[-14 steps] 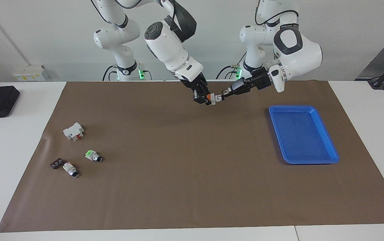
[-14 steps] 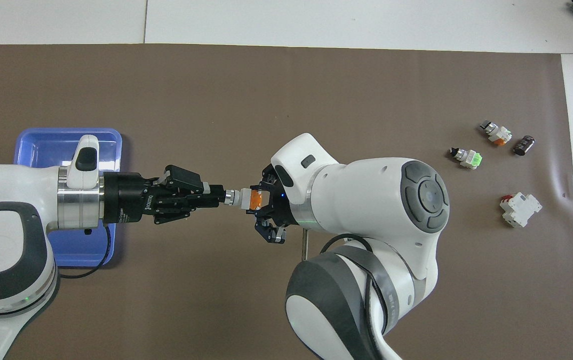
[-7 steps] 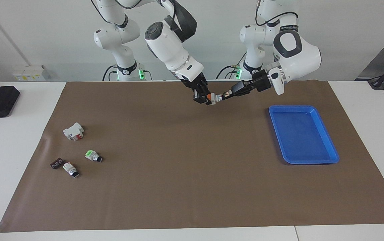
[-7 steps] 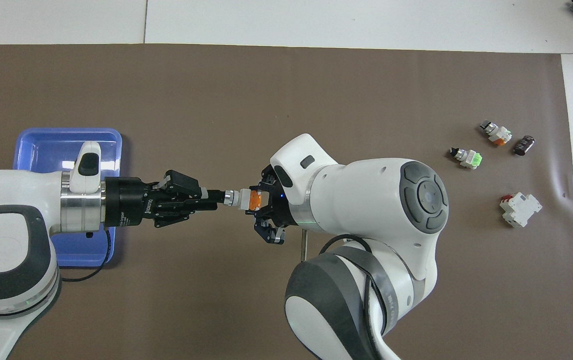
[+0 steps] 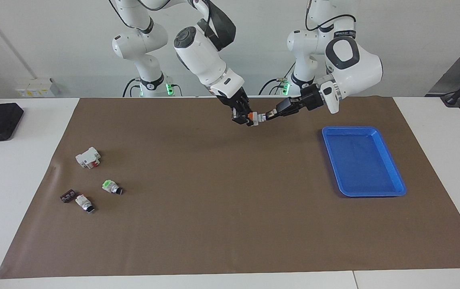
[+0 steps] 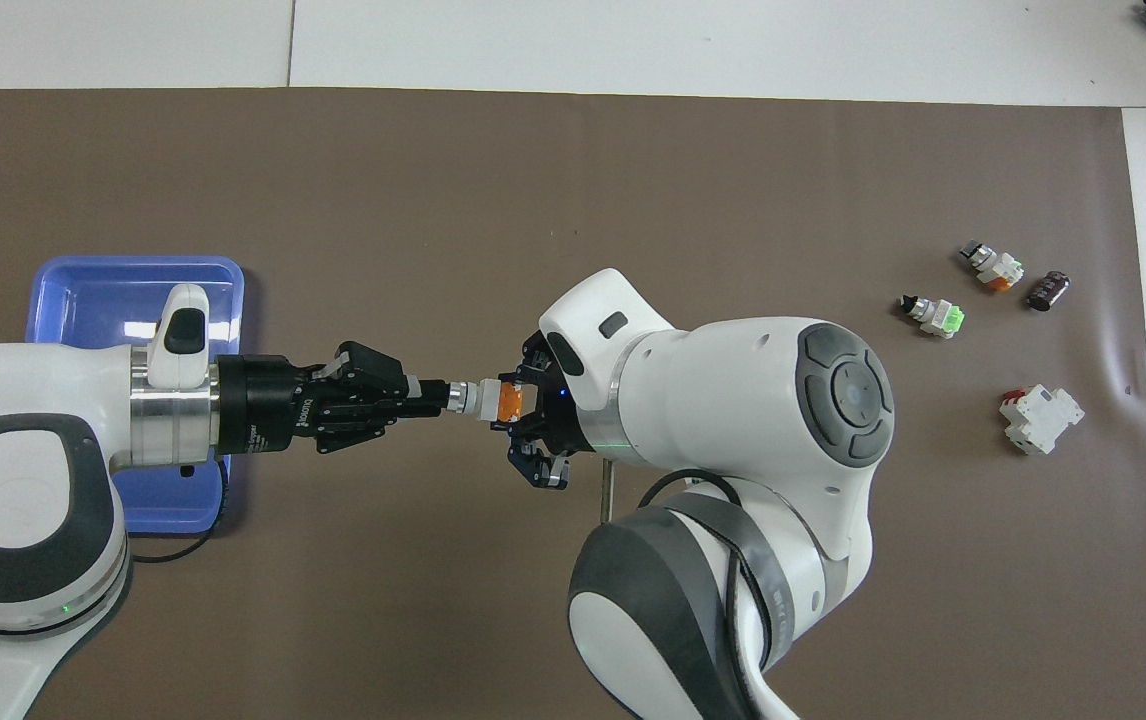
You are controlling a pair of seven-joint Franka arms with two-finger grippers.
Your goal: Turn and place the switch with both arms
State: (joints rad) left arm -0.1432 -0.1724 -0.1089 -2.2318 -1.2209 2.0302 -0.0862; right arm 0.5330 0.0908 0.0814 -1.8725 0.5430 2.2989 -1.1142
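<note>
The switch [image 5: 255, 117] is held in the air between both grippers, over the brown mat's robot-side middle. It is white with an orange block at one end and also shows in the overhead view [image 6: 491, 400]. My right gripper [image 5: 247, 119] is shut on the orange end; it also shows in the overhead view [image 6: 523, 410]. My left gripper [image 5: 268, 115] reaches in slanting down from the tray's side and is closing on the knob end, which its fingertips hide. It also shows in the overhead view [image 6: 441, 398].
A blue tray [image 5: 350, 129] [image 6: 133, 263] lies toward the left arm's end. Toward the right arm's end lie a green-ended switch [image 5: 111, 186], a second orange-ended switch [image 5: 84, 202], a small dark part [image 5: 67, 196] and a white block with a red mark [image 5: 88, 157].
The left arm has hardly moved, with the gripper closing further on the knob end. The right arm and the switch have hardly moved.
</note>
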